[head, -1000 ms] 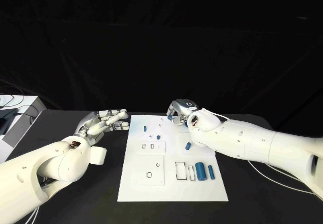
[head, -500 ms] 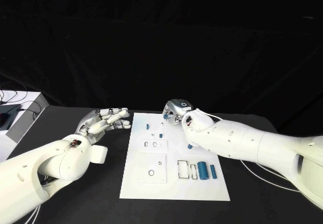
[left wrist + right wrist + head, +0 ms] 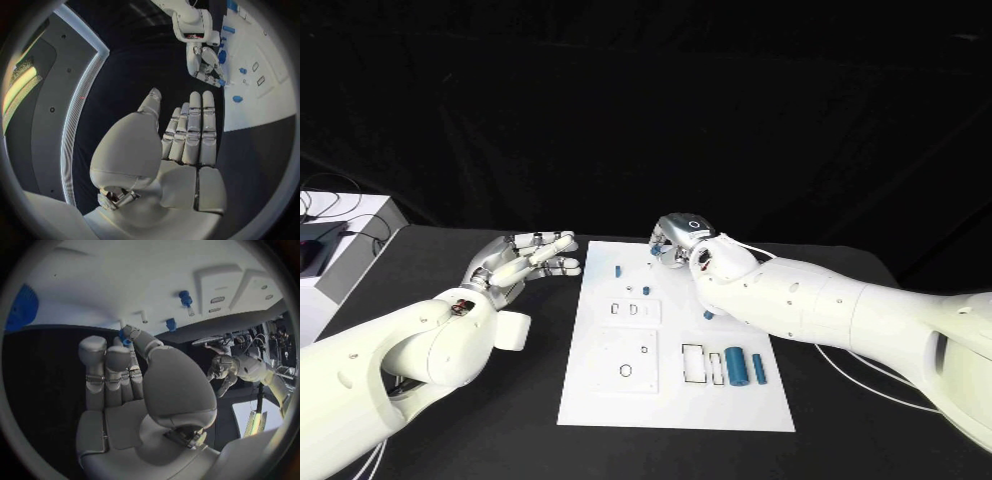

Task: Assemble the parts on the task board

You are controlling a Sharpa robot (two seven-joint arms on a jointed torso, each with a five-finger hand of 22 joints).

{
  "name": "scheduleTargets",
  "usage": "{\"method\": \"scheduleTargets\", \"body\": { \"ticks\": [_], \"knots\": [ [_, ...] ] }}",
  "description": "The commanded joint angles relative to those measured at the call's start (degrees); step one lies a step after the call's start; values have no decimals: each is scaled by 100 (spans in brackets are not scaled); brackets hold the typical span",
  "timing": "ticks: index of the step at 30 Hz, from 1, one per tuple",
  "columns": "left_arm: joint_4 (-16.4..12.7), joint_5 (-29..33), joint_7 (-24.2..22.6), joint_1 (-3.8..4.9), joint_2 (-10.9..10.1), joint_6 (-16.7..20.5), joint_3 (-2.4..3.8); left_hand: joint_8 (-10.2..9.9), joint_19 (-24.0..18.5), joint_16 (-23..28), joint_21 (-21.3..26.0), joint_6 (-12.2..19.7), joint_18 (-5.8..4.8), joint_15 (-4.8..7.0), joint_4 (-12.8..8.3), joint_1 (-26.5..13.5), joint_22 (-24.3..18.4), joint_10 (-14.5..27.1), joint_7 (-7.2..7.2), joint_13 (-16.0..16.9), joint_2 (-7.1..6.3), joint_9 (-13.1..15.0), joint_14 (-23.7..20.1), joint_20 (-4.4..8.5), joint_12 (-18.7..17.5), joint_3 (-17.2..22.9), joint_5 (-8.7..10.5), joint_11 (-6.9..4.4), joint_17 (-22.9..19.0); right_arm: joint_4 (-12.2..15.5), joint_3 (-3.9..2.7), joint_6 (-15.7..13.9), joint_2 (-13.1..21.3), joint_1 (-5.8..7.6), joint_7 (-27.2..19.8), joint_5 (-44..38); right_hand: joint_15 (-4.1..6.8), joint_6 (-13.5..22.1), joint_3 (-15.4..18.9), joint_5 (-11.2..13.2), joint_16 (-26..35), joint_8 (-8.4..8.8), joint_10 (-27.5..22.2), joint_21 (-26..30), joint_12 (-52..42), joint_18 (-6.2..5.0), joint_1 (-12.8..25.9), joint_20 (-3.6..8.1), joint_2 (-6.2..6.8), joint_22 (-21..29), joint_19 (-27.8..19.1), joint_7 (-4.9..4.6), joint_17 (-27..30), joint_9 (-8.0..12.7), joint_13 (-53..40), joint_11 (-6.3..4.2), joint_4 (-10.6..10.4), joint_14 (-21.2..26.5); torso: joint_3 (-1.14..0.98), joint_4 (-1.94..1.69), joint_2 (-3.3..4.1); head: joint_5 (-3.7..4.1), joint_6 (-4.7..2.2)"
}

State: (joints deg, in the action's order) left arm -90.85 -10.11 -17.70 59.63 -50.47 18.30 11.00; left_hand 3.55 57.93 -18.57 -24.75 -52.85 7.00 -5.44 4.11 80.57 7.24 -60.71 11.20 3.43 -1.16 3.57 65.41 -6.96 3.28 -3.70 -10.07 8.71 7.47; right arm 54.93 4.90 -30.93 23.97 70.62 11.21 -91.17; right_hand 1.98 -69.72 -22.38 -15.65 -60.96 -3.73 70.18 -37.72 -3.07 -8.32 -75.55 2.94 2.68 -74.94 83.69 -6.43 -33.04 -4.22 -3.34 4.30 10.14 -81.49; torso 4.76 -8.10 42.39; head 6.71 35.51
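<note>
The white task board lies in the middle of the table. Blue parts on it include a peg, a short piece and two cylinders beside a slot at the near right. My right hand is down at the board's far edge, fingers curled down. It pinches a small blue part, which shows at its thumb tip in the right wrist view. My left hand floats just off the board's far left corner, fingers straight and apart, holding nothing.
A white box with cables stands at the table's left edge. A pale cable runs over the table under my right arm. White blocks with slots and holes occupy the board's left half.
My right hand has shifted slightly to the left over the board's far edge, carrying the small blue part. The left hand stays where it was.
</note>
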Motion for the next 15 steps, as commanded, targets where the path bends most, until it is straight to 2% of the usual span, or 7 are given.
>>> {"method": "scheduleTargets", "body": {
  "ticks": [1, 13, 15],
  "knots": [
    [-18, -3, -15, 5, -2, -15, 7, -9, -52, -38, -31, 59, -17, -5, -2, 24, -24, 30, 3, -3, -3, -9, -30, 11, 24, 16, 13, 0, -16, -58, -2, 20, -43, 0, 44, -108, 21, -19, -10, -14, -24, -8, 219, 11, -34, -91, -9, 2, -173, -179, 304, -8, 2, -137, -17, -114, 13, 15, 4, -3, 7, -6, -12],
    [-22, -3, -7, 7, 3, -23, 10, -9, -52, -38, -31, 59, -17, -5, -2, 24, -24, 30, 3, -3, -3, -9, -30, 11, 24, 16, 13, 0, -16, -263, 1, 50, -168, -10, 50, -134, 21, -17, -12, -17, -22, -9, 215, 27, -35, -91, -7, 2, -174, -195, 305, -7, 3, -136, -17, -114, 12, 18, 17, -50, 16, -10, 8],
    [-21, -3, -6, 7, 7, -29, 10, -9, -52, -38, -31, 59, -17, -5, -2, 24, -24, 30, 3, -3, -3, -9, -30, 11, 24, 16, 13, 0, -16, -266, 1, 42, -173, -14, 47, -135, 19, -12, -12, -16, -18, -7, 208, 55, -35, -92, -6, 0, -175, -210, 305, -9, 6, -134, -17, -111, 11, 18, 23, -57, 18, -5, -12]
  ]
}}
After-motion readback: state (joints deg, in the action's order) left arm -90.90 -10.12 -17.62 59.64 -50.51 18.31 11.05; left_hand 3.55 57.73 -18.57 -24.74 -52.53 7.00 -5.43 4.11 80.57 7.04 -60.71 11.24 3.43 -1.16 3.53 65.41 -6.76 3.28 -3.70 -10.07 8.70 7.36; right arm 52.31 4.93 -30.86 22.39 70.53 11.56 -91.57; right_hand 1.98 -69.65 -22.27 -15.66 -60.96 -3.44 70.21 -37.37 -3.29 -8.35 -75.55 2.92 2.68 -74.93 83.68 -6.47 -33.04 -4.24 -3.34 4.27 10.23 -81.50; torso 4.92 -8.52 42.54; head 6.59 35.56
